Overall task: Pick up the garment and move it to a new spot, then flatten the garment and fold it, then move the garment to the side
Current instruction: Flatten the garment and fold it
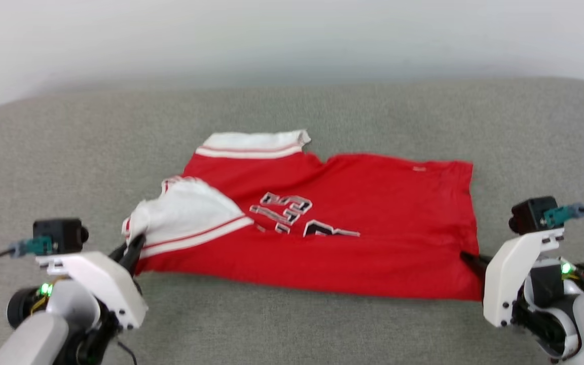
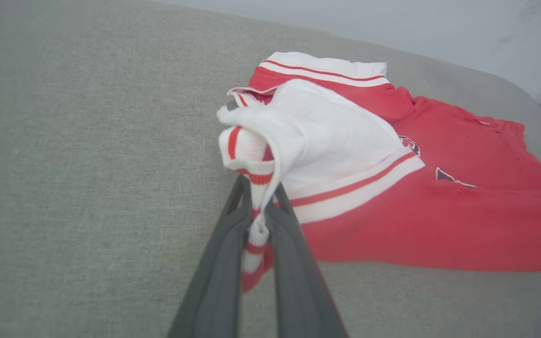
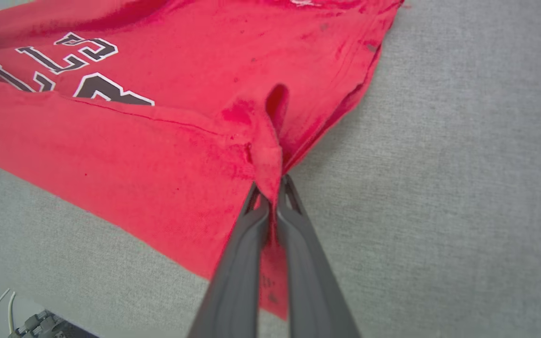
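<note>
- At far left, the left gripper [image 1: 131, 247] is clamped on the white striped sleeve cuff [image 2: 251, 164].
- Centre: one garment [image 1: 383, 223], partly folded, lies on the grey padded surface [image 1: 292, 106]; likely light, limp and non-fragile, best taken at corners.
- At right, the right gripper [image 1: 467, 256] is closed on the red hem [image 3: 268, 159]; two grippers in total.
</note>
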